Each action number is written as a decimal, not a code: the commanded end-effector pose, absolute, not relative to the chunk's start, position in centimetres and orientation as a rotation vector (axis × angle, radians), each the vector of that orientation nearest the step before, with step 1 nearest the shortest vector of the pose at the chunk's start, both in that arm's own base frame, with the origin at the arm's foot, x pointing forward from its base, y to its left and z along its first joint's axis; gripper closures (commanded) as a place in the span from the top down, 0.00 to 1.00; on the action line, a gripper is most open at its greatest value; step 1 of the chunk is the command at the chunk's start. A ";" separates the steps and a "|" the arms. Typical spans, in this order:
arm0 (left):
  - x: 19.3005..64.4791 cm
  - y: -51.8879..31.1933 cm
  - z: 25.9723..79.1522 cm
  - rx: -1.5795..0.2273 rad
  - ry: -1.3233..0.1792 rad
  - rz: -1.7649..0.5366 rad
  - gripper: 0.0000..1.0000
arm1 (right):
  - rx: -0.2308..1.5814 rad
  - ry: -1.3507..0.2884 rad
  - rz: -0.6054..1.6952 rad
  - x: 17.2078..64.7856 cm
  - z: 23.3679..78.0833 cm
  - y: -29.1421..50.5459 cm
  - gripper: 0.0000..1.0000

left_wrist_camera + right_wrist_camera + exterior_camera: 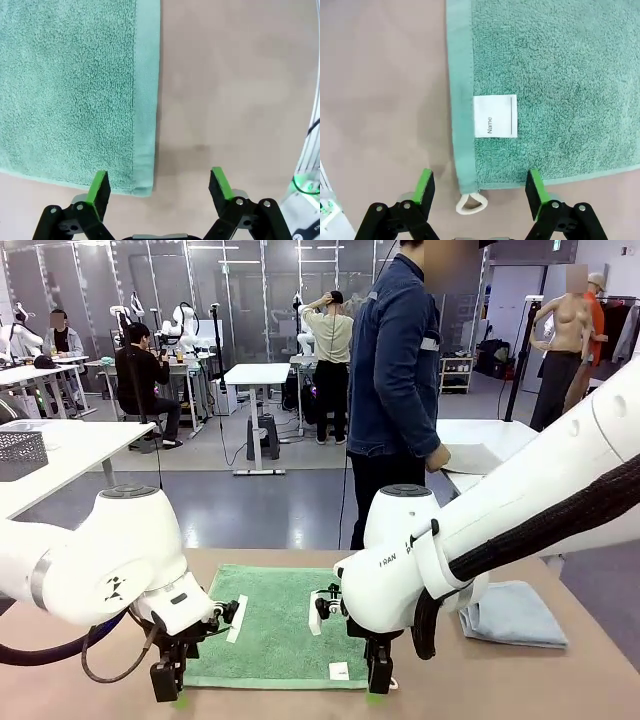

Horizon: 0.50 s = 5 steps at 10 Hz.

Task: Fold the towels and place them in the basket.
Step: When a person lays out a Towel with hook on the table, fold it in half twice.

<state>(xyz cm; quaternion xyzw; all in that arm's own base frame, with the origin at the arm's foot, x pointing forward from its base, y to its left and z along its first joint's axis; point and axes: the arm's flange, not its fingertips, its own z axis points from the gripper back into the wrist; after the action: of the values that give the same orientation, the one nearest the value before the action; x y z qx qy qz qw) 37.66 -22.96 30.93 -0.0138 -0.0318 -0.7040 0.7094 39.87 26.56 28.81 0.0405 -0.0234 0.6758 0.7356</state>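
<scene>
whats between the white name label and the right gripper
In the right wrist view, the hemmed corner of the green towel and its white hanging loop lie between the name label and the open right gripper, the loop resting on the table.

The word "Name" is printed in small grey letters on a white label sewn near one corner of the green towel, next to a thin ruled line; in the right wrist view it runs sideways. In the front view, the dark letters "FRAN" stand on the white casing of the right arm, and the rest of that word is hidden.
</scene>
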 end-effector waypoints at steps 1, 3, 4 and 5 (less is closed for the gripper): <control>38.3 -23.3 30.9 -0.055 -0.037 -1.538 1.00 | 0.061 -0.052 1.458 40.0 28.3 27.6 0.91; 38.5 -23.5 30.8 -0.053 -0.013 -1.531 1.00 | 0.062 -0.053 1.463 40.2 28.3 27.7 0.91; 38.7 -23.6 30.7 -0.056 -0.004 -1.520 1.00 | 0.063 -0.050 1.465 40.2 28.3 27.7 0.91; 38.8 -23.7 30.7 -0.067 -0.001 -1.527 1.00 | 0.061 -0.047 1.472 40.2 28.3 27.8 0.91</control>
<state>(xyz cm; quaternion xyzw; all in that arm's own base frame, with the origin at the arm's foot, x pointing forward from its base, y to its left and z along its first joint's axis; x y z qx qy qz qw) 38.32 -23.05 30.47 -0.0216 -0.0113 -0.6983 0.7153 39.83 27.23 28.60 0.0388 -0.0215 0.6751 0.7363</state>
